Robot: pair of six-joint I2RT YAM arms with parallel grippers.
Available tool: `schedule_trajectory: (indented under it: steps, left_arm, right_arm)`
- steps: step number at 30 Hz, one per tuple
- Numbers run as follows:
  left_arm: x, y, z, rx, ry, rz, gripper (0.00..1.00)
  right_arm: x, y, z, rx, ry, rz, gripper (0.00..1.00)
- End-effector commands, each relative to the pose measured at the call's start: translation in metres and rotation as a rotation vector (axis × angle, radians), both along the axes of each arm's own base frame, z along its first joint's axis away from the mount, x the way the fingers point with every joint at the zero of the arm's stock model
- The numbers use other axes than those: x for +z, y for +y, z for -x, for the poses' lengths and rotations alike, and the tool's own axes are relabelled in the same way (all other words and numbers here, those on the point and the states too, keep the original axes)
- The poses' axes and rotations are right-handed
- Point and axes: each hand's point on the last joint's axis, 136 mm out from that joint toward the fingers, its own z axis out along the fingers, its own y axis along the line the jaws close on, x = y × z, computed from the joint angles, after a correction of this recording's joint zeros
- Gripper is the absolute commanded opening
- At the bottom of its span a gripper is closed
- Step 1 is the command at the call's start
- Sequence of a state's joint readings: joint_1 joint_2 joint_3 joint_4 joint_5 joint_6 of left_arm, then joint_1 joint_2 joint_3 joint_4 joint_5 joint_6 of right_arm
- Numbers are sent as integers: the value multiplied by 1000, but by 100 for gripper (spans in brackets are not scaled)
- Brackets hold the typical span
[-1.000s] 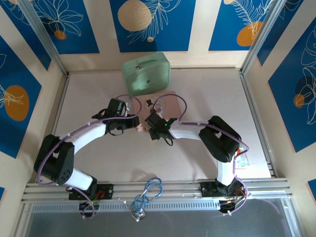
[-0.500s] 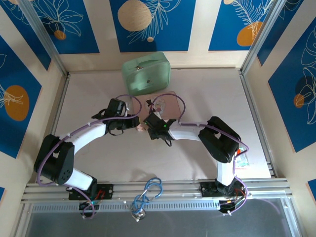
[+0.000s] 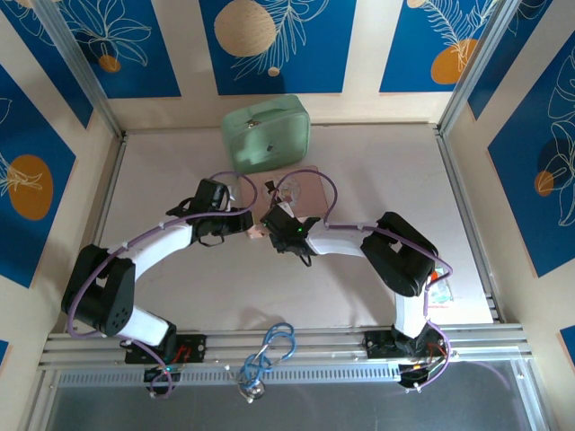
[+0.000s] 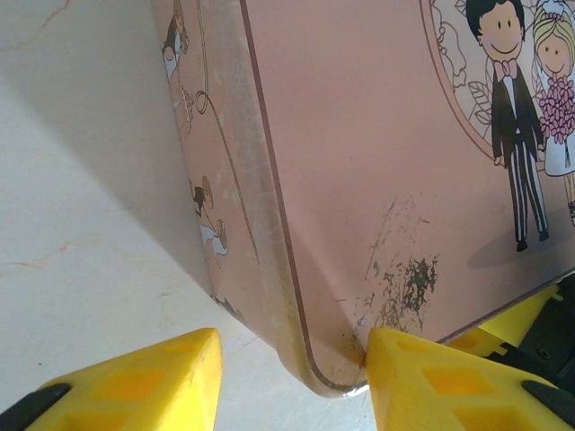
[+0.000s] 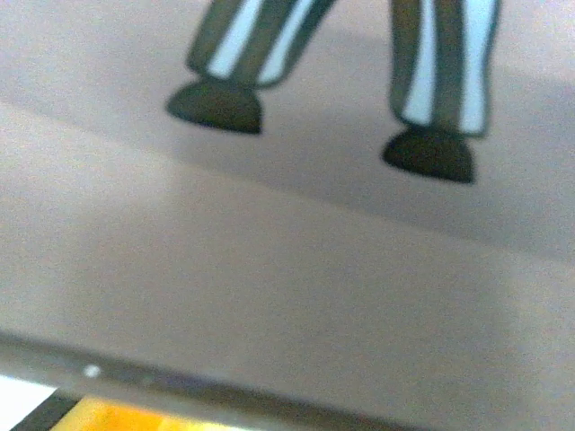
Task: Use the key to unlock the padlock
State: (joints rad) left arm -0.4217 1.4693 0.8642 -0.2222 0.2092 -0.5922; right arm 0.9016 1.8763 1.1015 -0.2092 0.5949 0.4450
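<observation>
Top external view has the two arms curving inward over a pale table, the left gripper and right gripper close together at the near left corner of a pink box; a green case sits just behind the box against the back wall, metal rails fence the sides, and bare table lies open to the left and right of the arms. A small mark on the case's lid is too small to read. Left wrist view finds the left gripper part open and gripping nothing, its yellow fingers either side of the box's scuffed rounded corner, one touching the rim, the other apart over bare table; the box top carries a cartoon bride and groom. Right wrist view is a blurred close look at the groom's striped legs and black shoes on the box, a sliver of yellow at the bottom edge; how far the right gripper is open I cannot tell, nor where the padlock lies relative to either gripper
</observation>
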Motion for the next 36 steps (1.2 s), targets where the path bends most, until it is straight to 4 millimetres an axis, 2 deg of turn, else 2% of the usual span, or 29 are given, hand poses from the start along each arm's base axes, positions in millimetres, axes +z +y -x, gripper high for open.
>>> schedule_trajectory:
  steps: [1,11,19,29,32,36]
  left_arm:
    - [-4,7,2,-6,21,-33,46]
    - [-8,8,4,2,29,-32,46]
    - [-14,7,8,2,44,-18,45]
    - [-18,9,12,7,45,-15,45]
    - [-18,8,12,8,46,-10,45]
    - [-17,8,12,5,44,-12,45]
  right_arm:
    - [9,-1,6,-17,15,-14,33]
    - [11,-5,22,-151,166,-161,29]
    - [18,-4,22,-285,235,-309,29]
    - [-2,-31,33,-510,368,-356,27]
    - [-6,-31,33,-523,396,-414,26]
    - [6,-23,27,-467,358,-501,26]
